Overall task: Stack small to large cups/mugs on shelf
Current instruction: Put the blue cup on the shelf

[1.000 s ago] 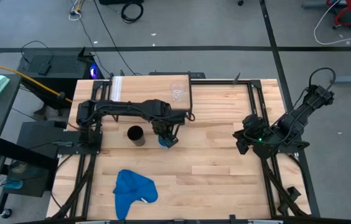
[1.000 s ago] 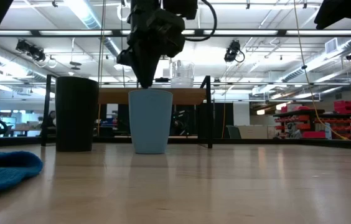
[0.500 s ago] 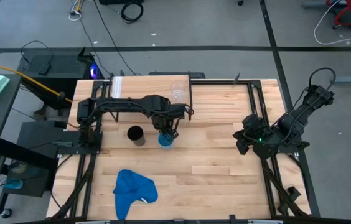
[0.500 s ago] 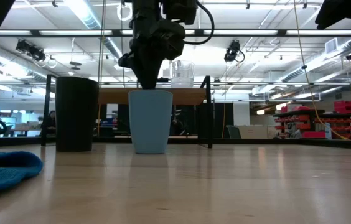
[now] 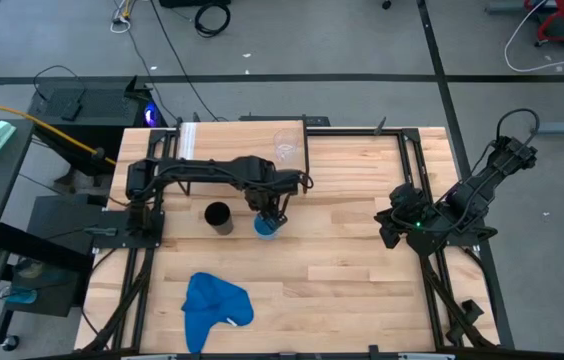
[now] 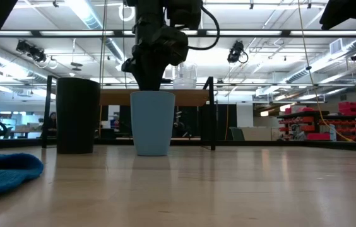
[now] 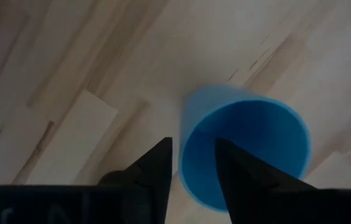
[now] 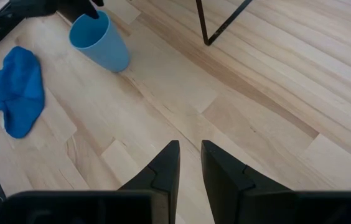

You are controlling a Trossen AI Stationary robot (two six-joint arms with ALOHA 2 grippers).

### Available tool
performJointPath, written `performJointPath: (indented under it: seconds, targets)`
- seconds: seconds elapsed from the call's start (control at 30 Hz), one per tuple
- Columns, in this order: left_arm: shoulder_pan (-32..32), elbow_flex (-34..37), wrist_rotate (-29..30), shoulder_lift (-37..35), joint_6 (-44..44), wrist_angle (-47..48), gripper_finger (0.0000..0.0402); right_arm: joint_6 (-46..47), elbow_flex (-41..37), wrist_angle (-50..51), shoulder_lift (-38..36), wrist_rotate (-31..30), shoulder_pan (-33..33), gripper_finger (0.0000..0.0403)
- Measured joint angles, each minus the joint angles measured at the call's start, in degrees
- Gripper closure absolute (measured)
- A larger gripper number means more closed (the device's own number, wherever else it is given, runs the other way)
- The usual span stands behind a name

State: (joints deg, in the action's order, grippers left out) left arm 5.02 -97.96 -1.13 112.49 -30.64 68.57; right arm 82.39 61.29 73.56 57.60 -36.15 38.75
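The light-blue cup (image 5: 265, 226) stands upright on its base on the table, in front of the shelf (image 5: 232, 150). My left gripper (image 7: 193, 146) points down over its rim, open, one finger inside the cup and one outside; no touch shows. The black cup (image 5: 218, 216) stands just left of the blue one. The clear cup (image 5: 285, 147) stands on the shelf's right end. My right gripper (image 8: 190, 155) waits open above the table's right side, with nothing between its fingers.
A crumpled blue cloth (image 5: 214, 303) lies near the table's front left. The shelf's thin black legs (image 6: 211, 113) stand behind the cups. Bare wood stretches across the table's middle and right (image 5: 352, 250).
My left gripper has opened over the light-blue cup's rim. The cup has stayed upright where it stood on the table.
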Motion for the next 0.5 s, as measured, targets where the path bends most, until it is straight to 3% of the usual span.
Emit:
performJointPath:
  seconds: [0.5]
  targets:
    - [-0.4,0.0,0.0,2.0,0.4,-0.2,0.028,0.0,0.0,-0.2,0.0,0.0,0.0,0.033]
